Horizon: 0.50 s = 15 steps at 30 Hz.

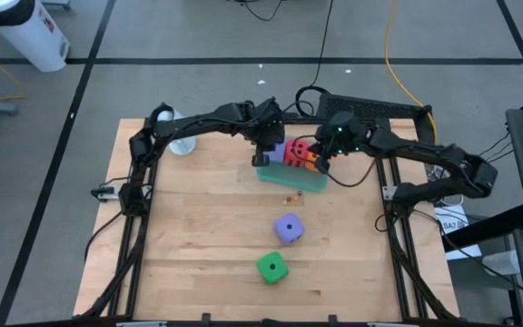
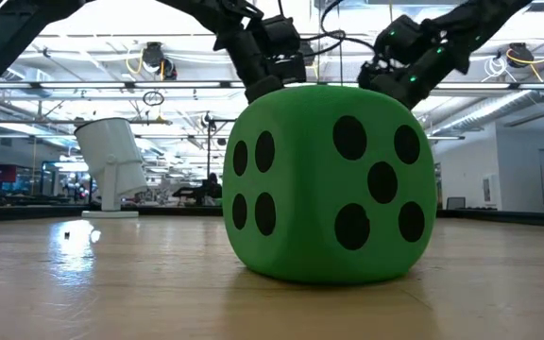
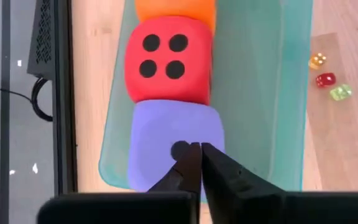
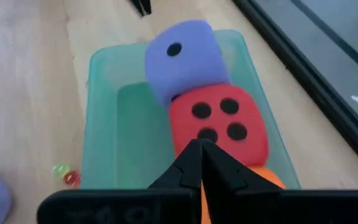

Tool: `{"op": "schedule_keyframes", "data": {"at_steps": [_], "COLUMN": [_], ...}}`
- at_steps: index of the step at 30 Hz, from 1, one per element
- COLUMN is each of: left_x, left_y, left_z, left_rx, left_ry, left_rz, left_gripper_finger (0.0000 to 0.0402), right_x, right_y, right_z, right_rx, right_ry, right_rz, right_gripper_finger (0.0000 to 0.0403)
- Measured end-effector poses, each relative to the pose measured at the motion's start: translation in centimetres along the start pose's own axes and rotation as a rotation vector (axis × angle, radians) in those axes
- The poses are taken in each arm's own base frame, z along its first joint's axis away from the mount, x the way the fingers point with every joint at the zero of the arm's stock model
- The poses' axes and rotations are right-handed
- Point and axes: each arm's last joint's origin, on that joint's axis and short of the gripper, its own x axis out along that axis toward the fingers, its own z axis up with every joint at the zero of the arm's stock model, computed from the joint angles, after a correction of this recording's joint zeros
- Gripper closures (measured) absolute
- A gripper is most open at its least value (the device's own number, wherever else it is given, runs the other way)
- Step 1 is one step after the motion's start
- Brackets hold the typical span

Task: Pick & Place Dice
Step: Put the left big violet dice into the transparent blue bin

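Tray (image 1: 271, 174): purple die (image 3: 176, 146), red die (image 3: 166, 59), orange die (image 3: 174, 7) inside | green die (image 1: 272, 267), second purple die (image 1: 289, 228) on bench outside tray | left gripper (image 3: 194, 163), right gripper (image 4: 202, 163) pressed together, empty, above tray | risk: you descend closed, jabbing a seated die out.

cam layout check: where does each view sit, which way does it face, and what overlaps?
High: overhead, straight down; table, both arms.
Low: table height, level; green die fills it, arms above.
Left wrist: above tray; left gripper shut over purple die.
Right wrist: same tray, opposite side; right gripper shut over red die.
Shared: both wrist views show purple, red, orange dice in a row.
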Motion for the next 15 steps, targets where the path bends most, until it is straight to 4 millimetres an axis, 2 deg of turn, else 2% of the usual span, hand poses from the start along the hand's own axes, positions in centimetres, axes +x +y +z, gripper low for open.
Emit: {"op": "schedule_keyframes", "data": {"at_steps": [5,10,15], "left_x": [0.0,2.1,4.1], "left_y": [1.2,2.2,2.7], "left_z": [-0.6,-1.7,-2.7], "left_rx": [-0.046,-0.112,-0.142], "left_ry": [-0.012,0.013,0.04], "left_rz": [0.013,-0.055,-0.102], "left_gripper_finger": [0.0396,0.0398,0.0399], "right_x": [-1.3,-1.2,-1.3], "right_y": [0.7,2.0,2.7], "right_z": [0.0,-0.4,-1.0], "right_rx": [-0.004,-0.017,-0.037], "right_ry": [-0.002,-0.018,-0.004], "right_rz": [0.011,0.045,-0.028], "right_gripper_finger": [0.0403,0.0403,0.0403]}}
